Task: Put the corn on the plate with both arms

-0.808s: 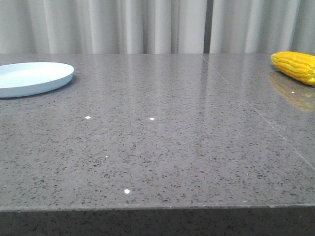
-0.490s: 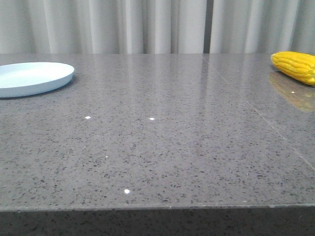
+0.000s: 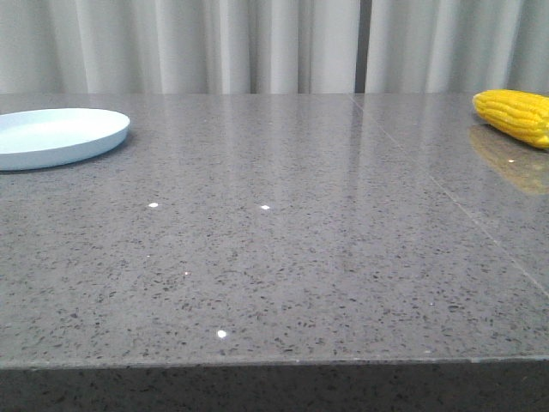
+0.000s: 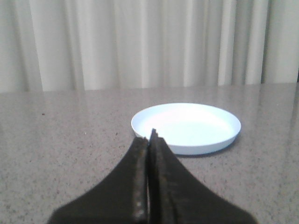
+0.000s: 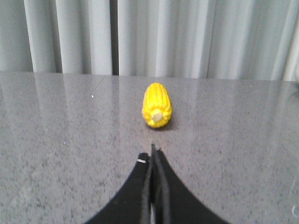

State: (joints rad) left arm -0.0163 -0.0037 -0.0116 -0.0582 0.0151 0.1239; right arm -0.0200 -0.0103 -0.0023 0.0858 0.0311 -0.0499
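— Looking across the front view from left to right, what had changed in the last moments?

— Nothing I could find. The plate point(image 3: 60, 136) sat at the upper left of the frame, cut by the left edge, just as it had a moment earlier, and the corn point(image 3: 516, 116) lay at the upper right, also unmoved. Neither arm showed in that view. I judged the task had not really begun: no reach, no contact.

— And the grippers?

— The left gripper point(image 4: 149, 140) had its jaws pressed together, pointing at the plate in the middle of its wrist picture, near but apart from the rim. The right gripper point(image 5: 152, 154) was likewise closed with nothing between its jaws, aimed at the corn a little way ahead.

— How did the corn look?

— Bright yellow, with neat rows of kernels, lying on its side on the grey speckled table point(image 3: 283, 257). In the right wrist picture its pale stub end faced the camera. It was well apart from the plate, which was bare.
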